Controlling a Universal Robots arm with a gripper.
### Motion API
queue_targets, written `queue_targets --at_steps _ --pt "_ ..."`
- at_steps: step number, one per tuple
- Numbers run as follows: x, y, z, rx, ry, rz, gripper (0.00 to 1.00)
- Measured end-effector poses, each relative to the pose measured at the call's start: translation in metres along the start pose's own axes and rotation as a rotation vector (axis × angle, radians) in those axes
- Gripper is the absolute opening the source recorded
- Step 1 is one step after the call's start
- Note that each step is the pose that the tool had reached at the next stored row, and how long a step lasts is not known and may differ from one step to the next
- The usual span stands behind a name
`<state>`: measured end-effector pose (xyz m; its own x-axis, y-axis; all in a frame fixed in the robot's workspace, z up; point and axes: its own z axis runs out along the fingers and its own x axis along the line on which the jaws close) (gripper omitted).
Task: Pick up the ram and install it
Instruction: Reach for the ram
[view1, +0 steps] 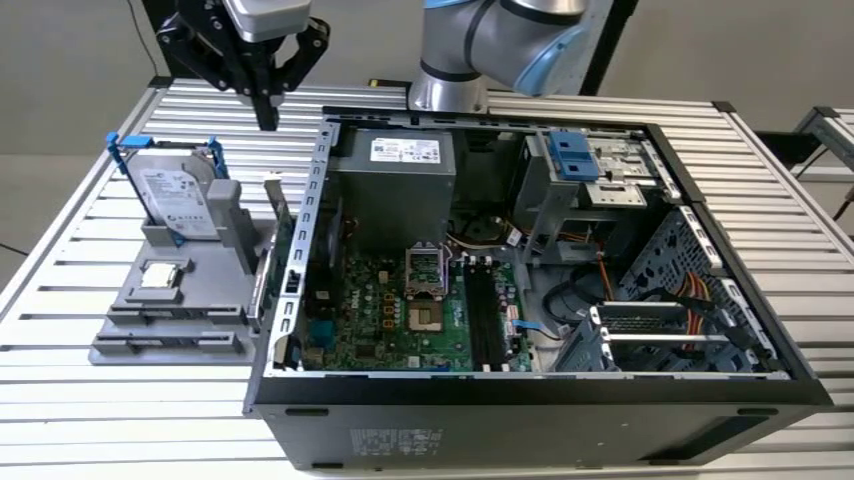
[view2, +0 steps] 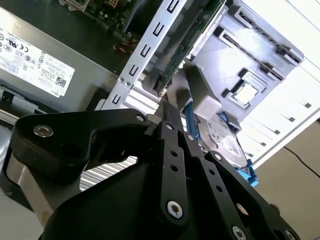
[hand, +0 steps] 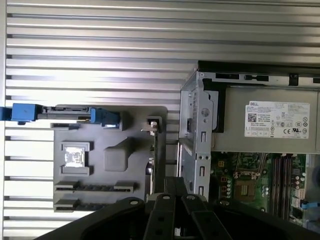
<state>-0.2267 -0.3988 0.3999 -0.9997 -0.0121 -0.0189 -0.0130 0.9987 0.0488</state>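
Note:
A thin green expansion card stands on edge in a slot of the grey holder (view1: 160, 335), right beside the computer case's outer wall. It appears edge-on in the first wrist view (hand: 154, 150) and as a green strip in the second wrist view (view2: 186, 44). My gripper (view1: 267, 118) hangs above the holder's far end, away from the ram's long low slots at the near end. Its black fingers (view2: 170, 120) are shut with nothing between them, and they also show in the first wrist view (hand: 170, 187). The motherboard's long black slots (view1: 481, 320) lie inside the open case.
On the holder stand a silver hard drive with a blue frame (view1: 174, 195) and a small square silver chip (view1: 160, 275). The open case (view1: 534, 410) holds a grey power supply (view1: 394, 165), cables and a drive cage. Slatted metal table (view1: 80, 400) lies all around.

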Motion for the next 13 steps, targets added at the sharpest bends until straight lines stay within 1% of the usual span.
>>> queue_targets --at_steps 13 --pt "0.0159 0.0002 0.0001 -0.0005 0.0011 -0.024 0.0"
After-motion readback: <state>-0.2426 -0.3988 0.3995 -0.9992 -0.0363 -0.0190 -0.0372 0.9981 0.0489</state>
